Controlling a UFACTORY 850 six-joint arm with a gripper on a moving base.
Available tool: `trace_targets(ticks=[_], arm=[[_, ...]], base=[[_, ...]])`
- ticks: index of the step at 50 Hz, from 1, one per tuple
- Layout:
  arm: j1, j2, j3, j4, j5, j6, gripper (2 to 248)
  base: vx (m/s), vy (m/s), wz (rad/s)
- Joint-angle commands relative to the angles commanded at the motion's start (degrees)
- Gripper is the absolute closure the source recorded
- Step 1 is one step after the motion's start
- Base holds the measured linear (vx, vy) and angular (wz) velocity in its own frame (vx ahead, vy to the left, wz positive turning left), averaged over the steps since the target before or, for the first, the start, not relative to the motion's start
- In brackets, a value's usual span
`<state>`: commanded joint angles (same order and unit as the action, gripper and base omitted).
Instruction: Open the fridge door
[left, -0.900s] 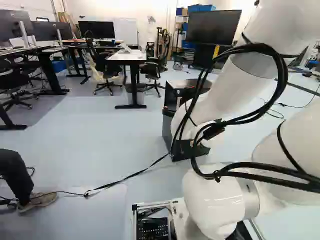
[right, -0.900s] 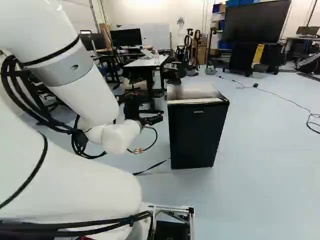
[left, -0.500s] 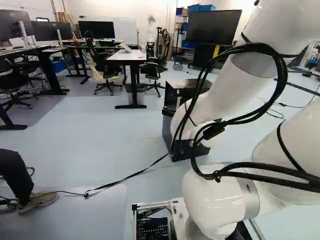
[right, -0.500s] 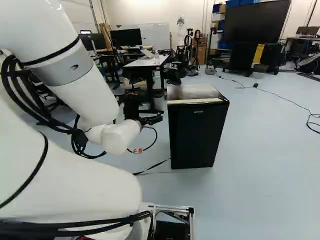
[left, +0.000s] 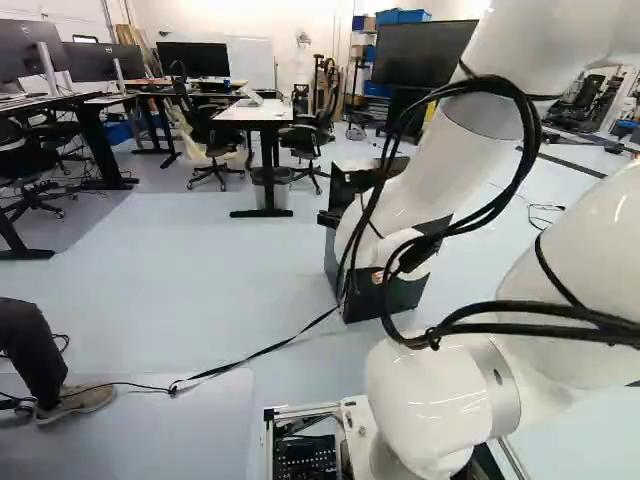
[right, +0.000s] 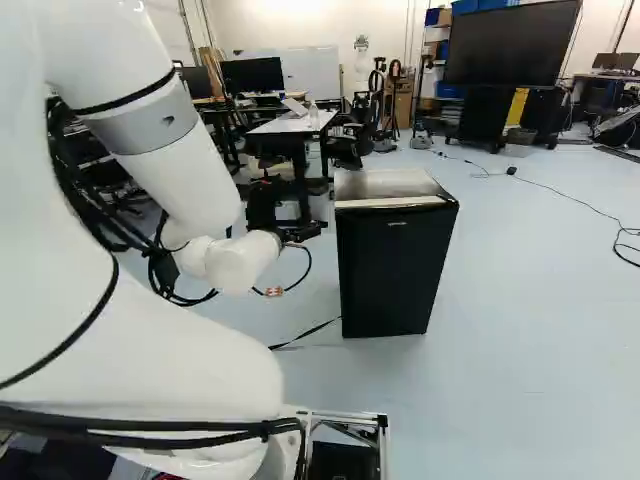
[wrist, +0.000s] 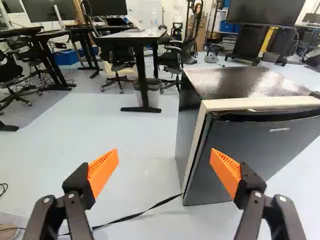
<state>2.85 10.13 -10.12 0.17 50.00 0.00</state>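
Black box-shaped fridge (wrist: 192, 135) with glossy dark top on pale floor, ahead of the base, right of centre in right base view, partly behind the arm in left base view. Dark flat door (wrist: 250, 152) faces the near side, lying along a cream edge strip (wrist: 260, 103); looks closed, slight gap can't be ruled out. Black two-finger gripper (right: 305, 232) is left of the fridge in right base view, floor showing between them. Fingers wide apart, orange ribbed pads (wrist: 104, 171) facing each other, grip empty. In wrist view one pad overlaps the door near its edge; contact can't be told.

Around: white arm (right: 175, 175) hangs in from left in right base view, thick black cables (left: 525, 115) looped along it. Thin dark cable loop (right: 309, 265) hangs near the gripper, between arm and fridge. Flat black strap (wrist: 135, 216) runs over the floor from fridge foot to near left. Far side, beyond fridge and to its left: white-topped desk (wrist: 130, 34) on black legs, grey bin (wrist: 155, 101) under it, black office chair (left: 210, 140) beside. Far right: large black screen (right: 515, 45), thin black floor cable (right: 512, 172) nearer than it. Open metal frame (left: 352, 440) near, at the base
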Motion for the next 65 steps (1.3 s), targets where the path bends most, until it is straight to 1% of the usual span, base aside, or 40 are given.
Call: trace_targets(ticks=[10, 27, 49, 65], arm=[[1.14, -2.79, -2.56, 2.51, 0.00, 0.00, 3], [3.57, -6.72, -6.33, 8.60, 0.00, 0.00, 3], [6.97, -9.05, -8.64, 19.07, 0.00, 0.00, 3], [9.84, -10.22, -9.83, 26.96, 0.00, 0.00, 3]], base=[[0.000, 0.000, 0.000], [0.000, 0.000, 0.000], [0.000, 0.000, 0.000], [0.000, 0.000, 0.000]])
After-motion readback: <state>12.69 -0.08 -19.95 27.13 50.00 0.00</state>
